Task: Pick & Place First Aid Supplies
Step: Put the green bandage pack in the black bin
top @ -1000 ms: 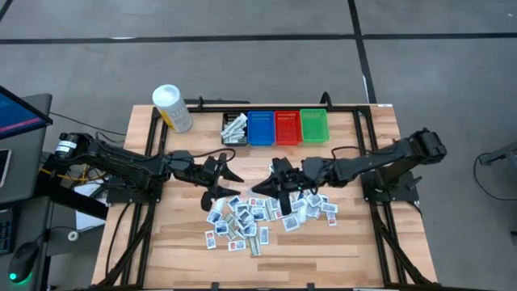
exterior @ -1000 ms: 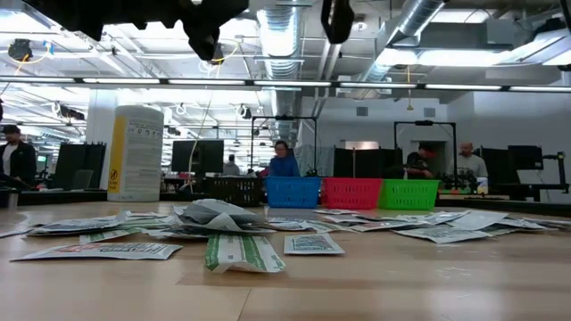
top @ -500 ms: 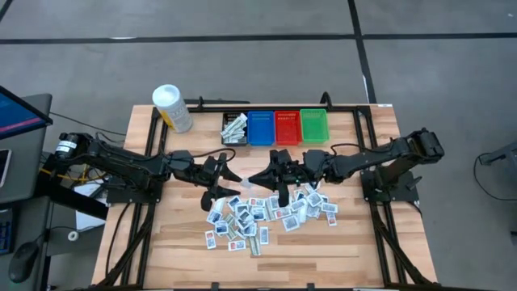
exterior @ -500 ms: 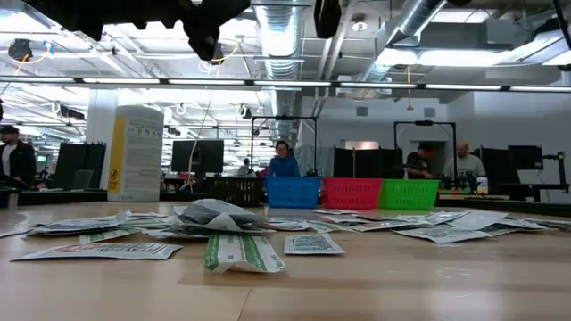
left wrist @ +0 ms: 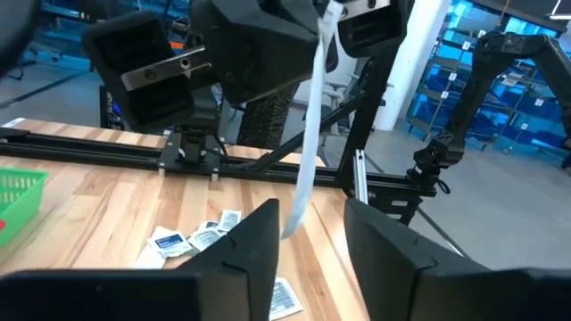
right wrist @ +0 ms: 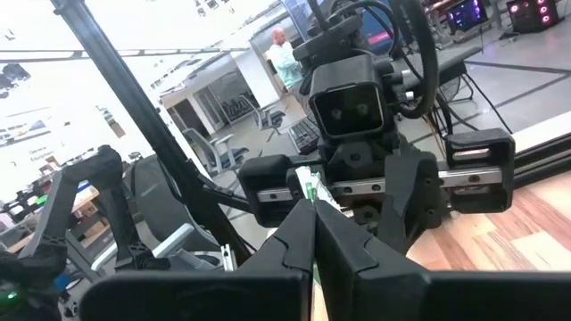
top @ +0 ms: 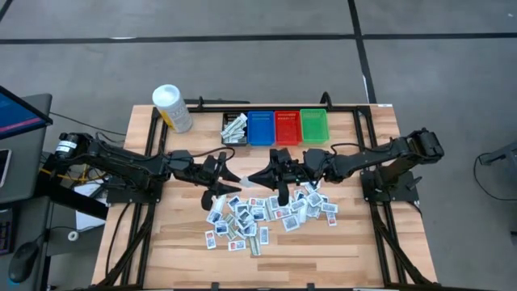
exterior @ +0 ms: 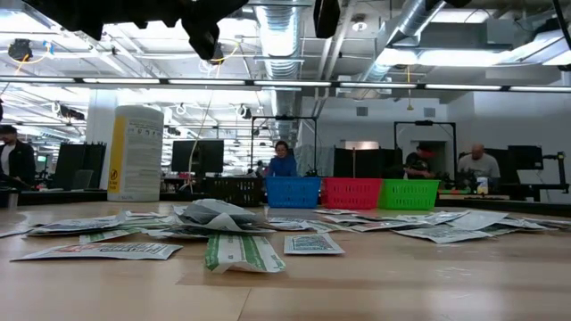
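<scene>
Table (top: 355, 242): wooden top, both arms reaching toward its middle. Four bins sit in a row at the far edge: black (top: 234, 128), blue (top: 261, 128), red (top: 287, 127), green (top: 314, 125); a white tub (top: 172, 107) stands off to their left. Packets (top: 262, 214) lie scattered in a heap near the table's centre. Right gripper (top: 252, 179): closed, pinching one pale packet (left wrist: 308, 134) that hangs above the table. Left gripper (left wrist: 310, 234): fingers parted on either side of that packet's lower end, not touching it.
</scene>
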